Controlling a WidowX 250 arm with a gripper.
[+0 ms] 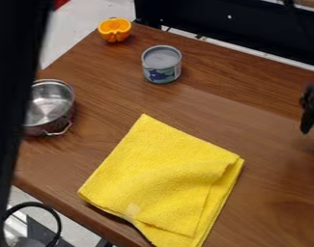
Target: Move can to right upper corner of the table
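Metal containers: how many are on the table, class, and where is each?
2. The can stands near the far edge of the table; the pot sits at the left, partly covered by a dark shape that may hide others.

Cloth: yellow (162, 178), folded, flat on wooden table (217, 103); serves as landmark.
Can (162, 64): upright, grey top, beyond cloth, apart from it.
Orange half (114, 30): cut face visible, well beyond cloth.
Metal pot (49, 103): upright, upper left of cloth in view.
Gripper (308, 108): black, partly visible, right of cloth in view.
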